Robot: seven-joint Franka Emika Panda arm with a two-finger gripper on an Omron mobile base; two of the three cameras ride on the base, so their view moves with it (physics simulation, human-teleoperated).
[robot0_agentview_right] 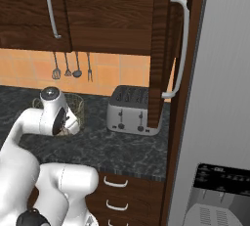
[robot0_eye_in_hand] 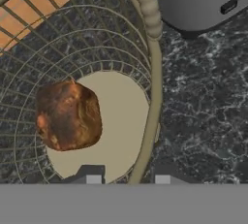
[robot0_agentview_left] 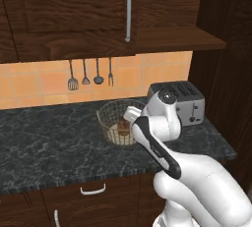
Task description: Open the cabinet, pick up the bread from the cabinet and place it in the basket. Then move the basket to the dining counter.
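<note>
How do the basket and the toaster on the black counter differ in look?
The basket is round, open pale wire mesh you can see through; the toaster is a boxy, solid silver block. The basket holds the bread; the toaster's slots look empty. Both stand upright on the black counter.

Brown bread [robot0_eye_in_hand: 69,116] inside wire basket [robot0_eye_in_hand: 154,87] (upright)

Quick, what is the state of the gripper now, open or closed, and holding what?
Gripper: fingers straddle the basket rim, one inside, one outside; a firm grip cannot be told.

Home kitchen: granite counter [robot0_agentview_left: 49,142], toaster [robot0_agentview_right: 129,108], hung utensils [robot0_agentview_left: 91,73], wood cabinet [robot0_agentview_left: 74,10], fridge [robot0_agentview_right: 219,98].
</note>
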